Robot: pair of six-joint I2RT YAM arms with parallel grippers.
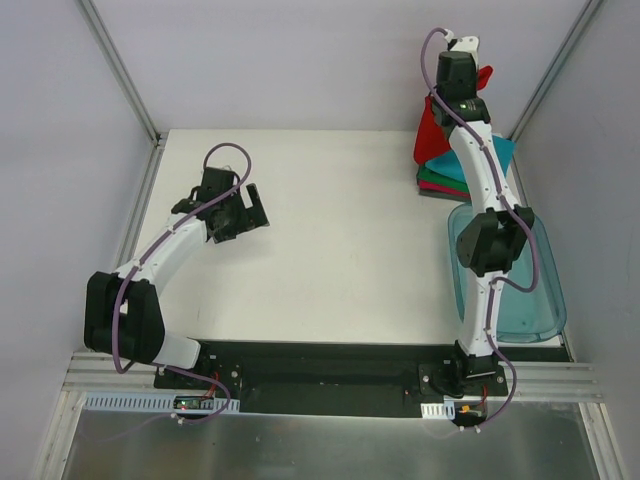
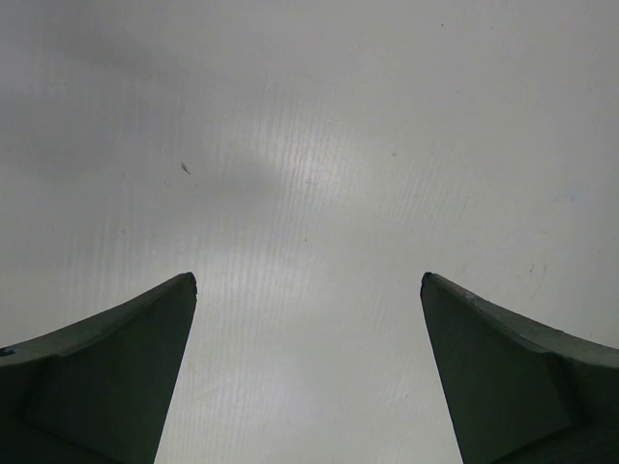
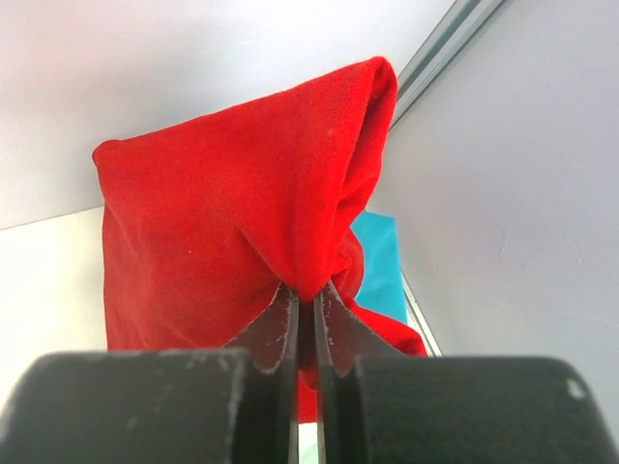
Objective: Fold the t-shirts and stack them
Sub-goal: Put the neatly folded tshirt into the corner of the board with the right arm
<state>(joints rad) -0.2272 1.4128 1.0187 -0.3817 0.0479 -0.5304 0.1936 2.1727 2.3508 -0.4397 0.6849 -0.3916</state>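
My right gripper (image 3: 308,290) is shut on the bright red t-shirt (image 3: 232,222) and holds it up at the far right corner. In the top view the red cloth (image 1: 428,135) hangs beside the raised right wrist, over a stack of folded tees: teal (image 1: 500,152) on top, with green and crimson-pink edges (image 1: 432,184) below. The teal tee also shows in the right wrist view (image 3: 379,261). My left gripper (image 1: 250,212) is open and empty over the bare table at the left; its fingers (image 2: 126,367) stand wide apart.
A clear bluish plastic tub (image 1: 530,290) lies at the right edge, partly under the right arm. Grey walls and metal frame posts (image 1: 120,70) close in the table. The white tabletop (image 1: 340,250) spreads between the arms.
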